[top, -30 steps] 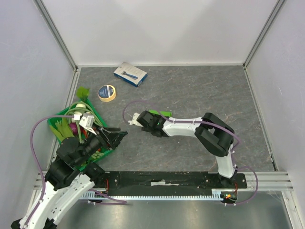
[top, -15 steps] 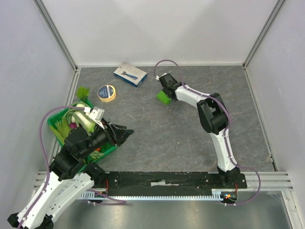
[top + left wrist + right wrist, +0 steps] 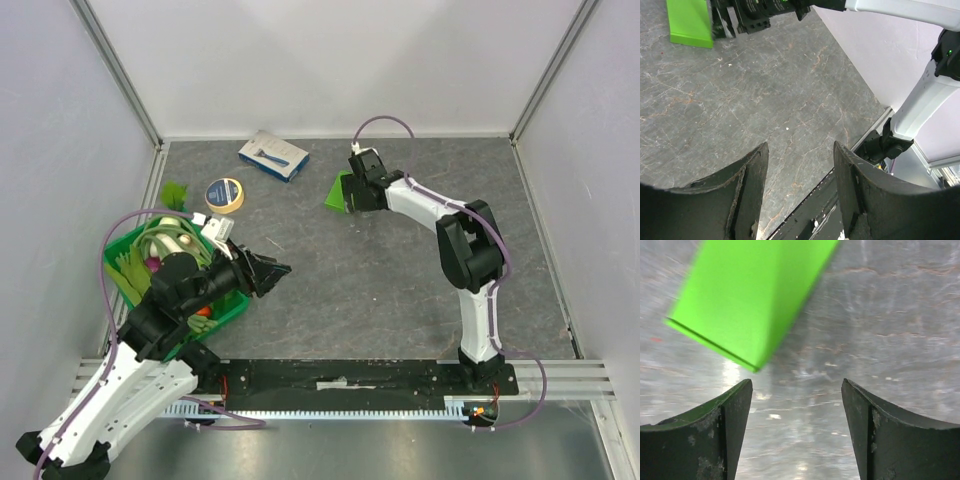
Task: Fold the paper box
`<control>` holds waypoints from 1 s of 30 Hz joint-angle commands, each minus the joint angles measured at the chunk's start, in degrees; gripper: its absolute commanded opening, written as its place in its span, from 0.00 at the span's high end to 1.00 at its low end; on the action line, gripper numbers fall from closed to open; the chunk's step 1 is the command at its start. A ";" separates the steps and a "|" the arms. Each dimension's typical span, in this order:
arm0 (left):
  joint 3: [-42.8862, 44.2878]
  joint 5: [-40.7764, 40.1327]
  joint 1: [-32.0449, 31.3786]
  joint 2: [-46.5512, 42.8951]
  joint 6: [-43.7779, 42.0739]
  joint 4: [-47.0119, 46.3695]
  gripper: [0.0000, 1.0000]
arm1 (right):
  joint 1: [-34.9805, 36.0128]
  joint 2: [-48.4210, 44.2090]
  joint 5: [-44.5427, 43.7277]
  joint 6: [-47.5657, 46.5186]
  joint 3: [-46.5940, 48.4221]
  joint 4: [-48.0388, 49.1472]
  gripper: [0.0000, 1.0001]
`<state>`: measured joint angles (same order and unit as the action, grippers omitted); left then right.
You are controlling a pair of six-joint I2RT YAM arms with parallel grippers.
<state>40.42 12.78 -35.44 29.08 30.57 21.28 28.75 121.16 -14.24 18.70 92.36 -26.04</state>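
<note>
- Right now, the paper box (image 3: 340, 192) lies on the grey table (image 3: 400, 280) towards the far side, right of the middle; from the overhead view it reads as a small lime-green slab, folded flat as far as I can make out
- Right gripper (image 3: 351, 194) is stretched out to the far side with its tips at the box's right edge; from its own wrist camera the right gripper (image 3: 796, 390) has its jaws wide apart with only bare table between them
- In that same wrist view the paper box (image 3: 752, 295) sits beyond the left fingertip, outside the gap, and is somewhat blurred; I cannot tell whether a finger touches the card
- Left gripper (image 3: 276, 269) hangs above the table just right of the green crate (image 3: 226, 312), pointing right; well apart from the box
- From the left wrist camera the left gripper (image 3: 800, 150) has its jaws spread with nothing held; only marbled table shows between them
- That camera also catches the paper box (image 3: 689, 22) lying at the top left, with the right arm's dark gripper just beside it
- Crate holds vegetables on the near left; a roll of tape (image 3: 224, 195) lies beyond it, and a blue-and-white carton (image 3: 273, 155) lies near the back wall, left of the box
</note>
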 commanded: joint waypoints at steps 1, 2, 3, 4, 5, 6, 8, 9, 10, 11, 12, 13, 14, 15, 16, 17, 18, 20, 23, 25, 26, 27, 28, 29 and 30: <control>1.76 2.43 0.02 0.80 -1.47 -2.91 0.39 | -1.32 -3.48 8.70 19.77 -2.18 11.36 0.20; 1.85 2.43 0.02 0.28 -1.48 -2.73 0.39 | -1.68 -3.83 9.57 22.41 -3.49 15.28 0.20; 2.02 2.08 0.02 -0.16 -1.39 -2.04 0.39 | -2.29 -4.09 10.63 27.31 -6.72 17.93 0.20; 1.94 1.73 0.02 -0.69 -1.30 -1.59 0.39 | -2.99 -4.18 11.77 28.75 -7.97 20.74 0.20; 2.03 1.47 0.11 -1.13 -1.21 -1.33 0.39 | -3.26 -3.92 12.30 29.98 -8.50 23.47 0.21; 2.03 1.03 0.02 -1.91 -0.86 -0.89 0.39 | -3.53 -3.66 12.39 30.78 -9.55 24.97 0.22; 2.11 0.94 0.02 -2.71 -0.77 -0.01 0.39 | -4.23 -3.22 11.78 30.87 -9.83 27.26 0.23; 2.29 0.76 0.02 -3.24 -0.68 0.34 0.39 | -4.41 -3.39 10.47 30.87 -10.87 28.14 0.24; 2.38 0.76 0.02 -3.41 -0.68 0.87 0.39 | -4.76 -3.74 10.37 31.05 -11.93 29.54 0.25; 2.38 0.67 0.02 -3.50 -0.60 1.13 0.39 | -5.11 -3.92 10.98 31.57 -13.15 33.91 0.26; 2.38 0.50 0.02 -3.50 -0.77 1.22 0.39 | -5.46 -3.66 12.90 32.36 -14.56 35.17 0.27; 2.29 0.50 0.02 -3.59 -0.77 1.48 0.39 | -6.24 -3.22 14.05 33.58 -14.92 35.97 0.30; 2.38 0.41 0.02 -3.59 -0.77 1.40 0.39 | -6.51 -2.43 14.15 34.90 -15.36 38.67 0.32; 2.47 0.41 0.02 -3.42 -0.86 1.40 0.39 | -6.52 -2.25 15.46 35.61 -16.58 40.09 0.32; 2.55 0.41 0.02 -3.33 -0.95 1.40 0.39 | -6.52 -1.99 15.64 36.14 -17.12 41.50 0.36; 2.64 0.50 0.02 -3.24 -0.95 1.31 0.39 | -6.60 -1.11 15.82 37.54 -17.56 43.95 0.39; 2.90 0.50 0.02 -3.07 -1.12 1.40 0.39 | -6.60 -0.41 16.26 37.90 -17.30 44.58 0.41; 3.17 0.50 0.02 -2.89 -1.30 1.48 0.39 | -6.78 1.61 17.14 38.17 -16.07 45.20 0.45; 3.43 -0.12 0.02 -2.98 -1.65 2.27 0.39 | -6.87 4.07 16.79 36.76 -13.44 45.64 0.48; 3.61 -0.47 0.02 -2.98 -1.83 2.80 0.39 | -7.39 6.00 17.66 35.27 -9.66 45.38 0.52; 3.70 -0.56 0.02 -2.98 -1.91 3.07 0.39 | -7.66 7.84 18.54 34.57 -8.26 45.81 0.52; 3.61 -0.73 0.11 -2.80 -2.09 3.07 0.39 | -7.66 8.64 18.55 33.69 -5.72 45.99 0.52; 3.70 -0.73 0.02 -2.80 -2.09 3.15 0.39 | -7.75 9.43 18.72 31.25 -4.13 45.82 0.52; 3.78 -0.82 0.02 -2.71 -2.09 3.16 0.39 | -7.75 11.09 19.07 29.57 -2.46 45.38 0.52; 3.96 -0.82 0.02 -2.45 -2.09 3.24 0.39 | -7.92 12.07 18.99 27.90 1.91 44.16 0.52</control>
<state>41.74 12.34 -35.44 25.89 30.52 24.29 21.61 129.84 3.88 52.62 84.64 16.67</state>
